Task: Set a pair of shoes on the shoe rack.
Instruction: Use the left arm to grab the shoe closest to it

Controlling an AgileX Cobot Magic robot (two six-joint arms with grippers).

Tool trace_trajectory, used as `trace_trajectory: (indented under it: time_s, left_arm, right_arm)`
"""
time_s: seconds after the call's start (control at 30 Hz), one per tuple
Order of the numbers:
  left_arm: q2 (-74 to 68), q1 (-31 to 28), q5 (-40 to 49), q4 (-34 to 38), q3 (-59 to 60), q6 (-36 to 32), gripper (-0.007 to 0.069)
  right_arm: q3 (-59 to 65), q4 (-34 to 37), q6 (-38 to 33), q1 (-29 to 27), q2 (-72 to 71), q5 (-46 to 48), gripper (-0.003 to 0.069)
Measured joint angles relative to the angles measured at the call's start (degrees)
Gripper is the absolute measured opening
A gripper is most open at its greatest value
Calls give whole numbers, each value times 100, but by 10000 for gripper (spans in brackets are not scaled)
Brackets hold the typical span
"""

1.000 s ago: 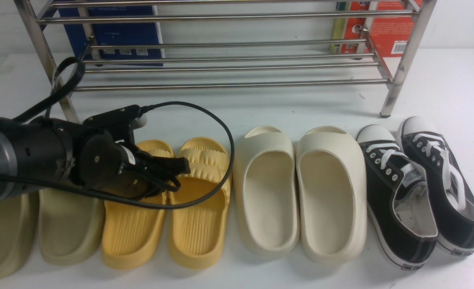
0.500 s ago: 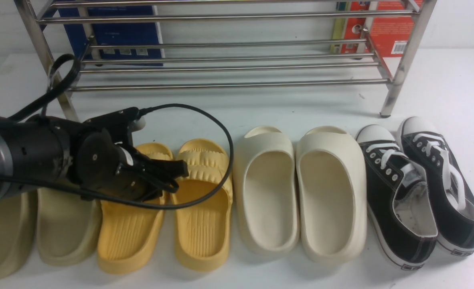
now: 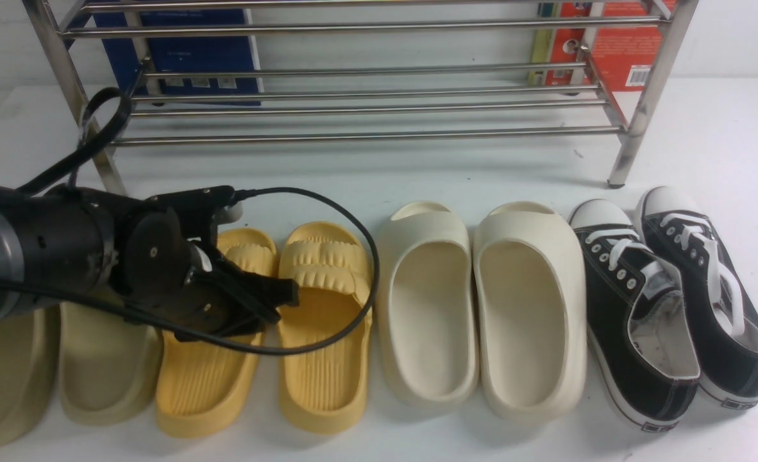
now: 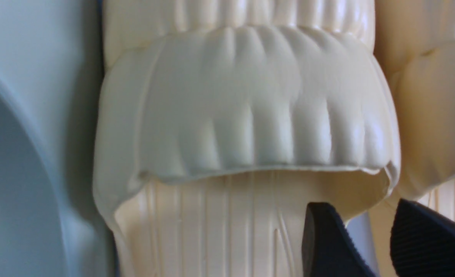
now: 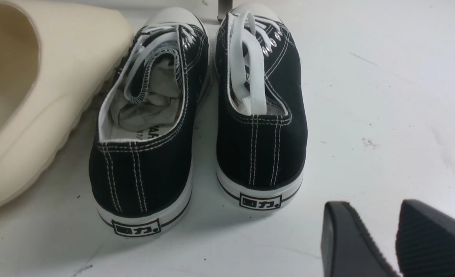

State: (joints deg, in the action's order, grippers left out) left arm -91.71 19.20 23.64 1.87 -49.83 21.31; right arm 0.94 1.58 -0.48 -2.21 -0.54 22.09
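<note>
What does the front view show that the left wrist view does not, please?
Only the front view shows the shoe rack, the cream slides and the black sneakers. Only the left wrist view shows the puffy ridges close up and the clear gap between the open jaws. Both show the yellow slides and the left gripper over them.

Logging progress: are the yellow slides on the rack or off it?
Off. Both yellow slides lie on the table in front of the rack, between the khaki pair and the cream pair.
</note>
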Motion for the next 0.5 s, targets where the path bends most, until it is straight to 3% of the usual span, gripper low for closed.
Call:
trace_trajectory:
  time_s: [0.23,0.5]
  left_arm:
    - [-267,0,-144,-13,0,-38,265]
    - [-579,0,-276,-106,-48,-45,176]
  right_arm:
    - [0,0,0,0,0,0,239]
    - [0,0,0,0,0,0,239]
